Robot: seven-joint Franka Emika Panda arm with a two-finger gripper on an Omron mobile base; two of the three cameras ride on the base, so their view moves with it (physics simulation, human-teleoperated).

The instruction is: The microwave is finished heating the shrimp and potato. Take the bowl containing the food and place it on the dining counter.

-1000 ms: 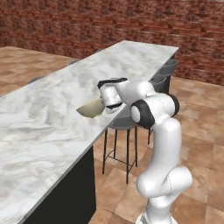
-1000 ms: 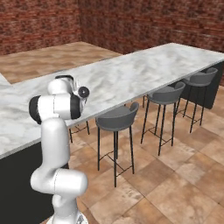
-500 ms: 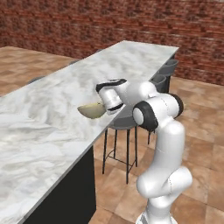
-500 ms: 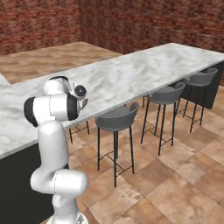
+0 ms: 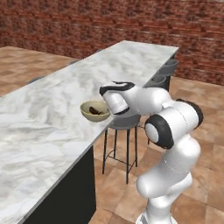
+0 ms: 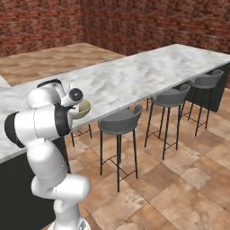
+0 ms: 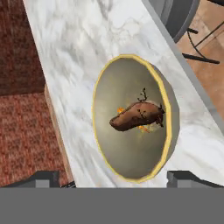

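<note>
The olive-tan bowl rests upright on the marbled dining counter, close to its stool-side edge. Inside lies the dark brown potato, with the orange shrimp peeking out from under it. My gripper is open, its fingertips spread wide on either side of the bowl's near rim and not pressing on it. The microwave is out of view.
Grey bar stools line the counter's edge beside the arm. A black cabinet base sits under the slab. Brick walls stand behind, and tiled floor spreads to the right.
The jaws have opened from shut and let go of the bowl, which now sits on the counter. The hand has drawn slightly back from it.
</note>
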